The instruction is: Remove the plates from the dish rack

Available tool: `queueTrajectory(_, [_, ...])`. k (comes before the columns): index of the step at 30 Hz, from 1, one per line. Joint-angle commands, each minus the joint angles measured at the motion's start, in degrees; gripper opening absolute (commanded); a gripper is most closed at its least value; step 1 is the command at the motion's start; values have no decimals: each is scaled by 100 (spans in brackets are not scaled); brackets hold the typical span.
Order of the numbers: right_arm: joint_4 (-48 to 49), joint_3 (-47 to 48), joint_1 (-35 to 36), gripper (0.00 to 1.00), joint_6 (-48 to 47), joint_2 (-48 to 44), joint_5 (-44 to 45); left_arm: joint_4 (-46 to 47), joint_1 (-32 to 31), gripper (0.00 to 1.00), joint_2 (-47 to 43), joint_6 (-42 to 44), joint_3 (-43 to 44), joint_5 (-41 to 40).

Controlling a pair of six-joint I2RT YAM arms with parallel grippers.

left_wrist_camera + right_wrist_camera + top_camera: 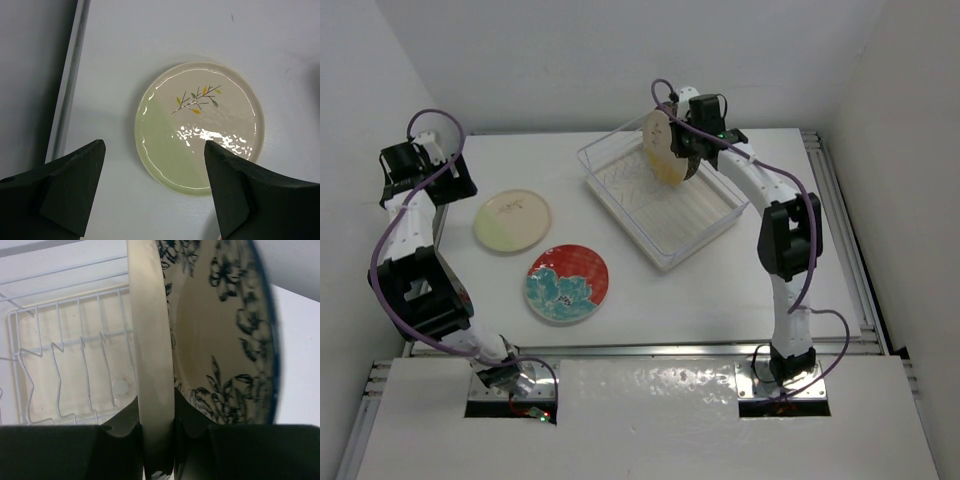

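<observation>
Top external view, left to right: left hand [154, 147] spread wide, empty, over the cream plate [512, 221] lying flat on the surface; red-and-teal plate [566, 285] at its 5 o'clock. Right hand [156, 440] clamps the rim of an upright beige plate [150, 340] at the white wire dish rack's [620, 215] 12 o'clock, with the blue-and-white plate [225, 340] just beside. Judged glazed ceramic: rigid, slick, breakable; rim grip advised.

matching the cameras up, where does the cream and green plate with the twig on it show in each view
Top external: the cream and green plate lies flat on the white table, left of centre, up-left of the red-and-teal plate.
Left wrist: the plate fills the centre of the picture.
Right wrist: not in it.
Shared landmark: the table, in the top and left wrist views.
</observation>
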Motion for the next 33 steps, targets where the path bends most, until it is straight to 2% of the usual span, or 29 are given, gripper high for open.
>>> queueTrajectory(1, [345, -209, 7, 0, -158, -350, 316, 88, -22, 78, -302, -32, 173, 121])
queueTrajectory(6, [573, 2, 16, 0, -150, -956, 282, 62, -22, 77, -276, -41, 401, 349])
queueTrajectory(11, [880, 476, 16, 0, 464, -1465, -253, -228, -57, 77, -241, 47, 981, 1324])
queueTrajectory(17, [1856, 169, 173, 0, 1501, -1915, -843, -702, -197, 78, -232, 144, 1500, 2413])
queueTrajectory(23, [2550, 309, 867, 0, 2661, -1407, -1431, -765, -557, 82, -276, -320, 1544, 3398])
queueTrajectory(24, [2612, 397, 946, 0, 2854, -1258, -1554, -712, -610, 86, -293, -418, 1500, 3469])
queueTrajectory(26, [2936, 669, 1096, 0, 3723, -766, -2001, -423, -645, 88, -337, -646, 1282, 3592])
queueTrajectory(28, [3420, 775, 1166, 0, 4533, -370, -2196, -124, -689, 95, -390, -1014, 1114, 3593])
queueTrajectory(33, [4035, 934, 1395, 0, 5438, -8, -2495, 367, -795, 94, -408, -1534, 499, 3347])
